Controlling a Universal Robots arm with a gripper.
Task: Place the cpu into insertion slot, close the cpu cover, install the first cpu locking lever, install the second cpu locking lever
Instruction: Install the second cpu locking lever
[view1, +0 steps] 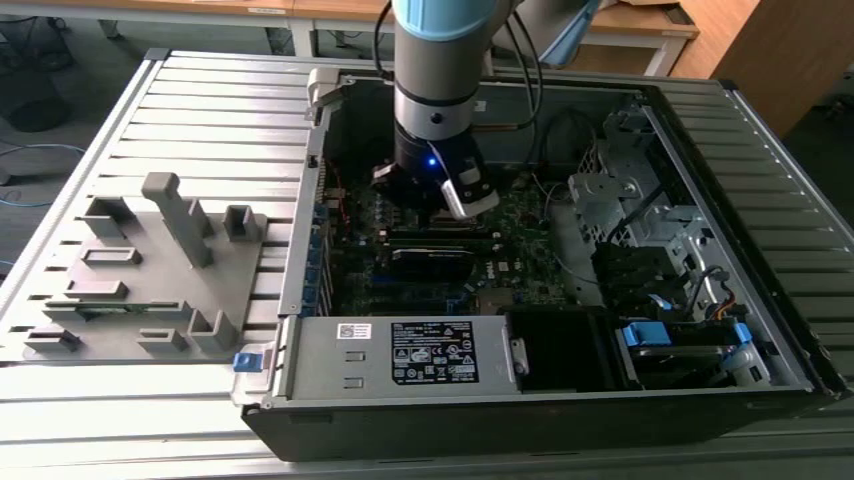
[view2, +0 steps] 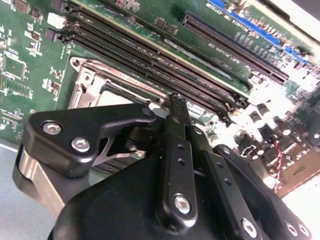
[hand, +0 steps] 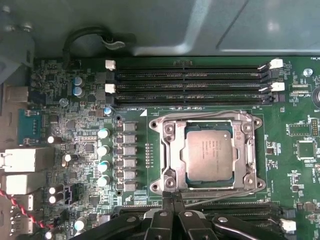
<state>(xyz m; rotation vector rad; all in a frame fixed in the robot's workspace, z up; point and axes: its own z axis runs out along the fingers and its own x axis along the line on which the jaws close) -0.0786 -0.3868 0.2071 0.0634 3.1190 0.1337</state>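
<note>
Arm reaching down into an open computer case, its gripper low over the circuit board in the exterior view. In the second wrist view, the jaws are pressed together, holding nothing. In the first wrist view, the cpu sits in the insertion slot, framed by the closed cpu cover, seemingly ready for levers.
</note>
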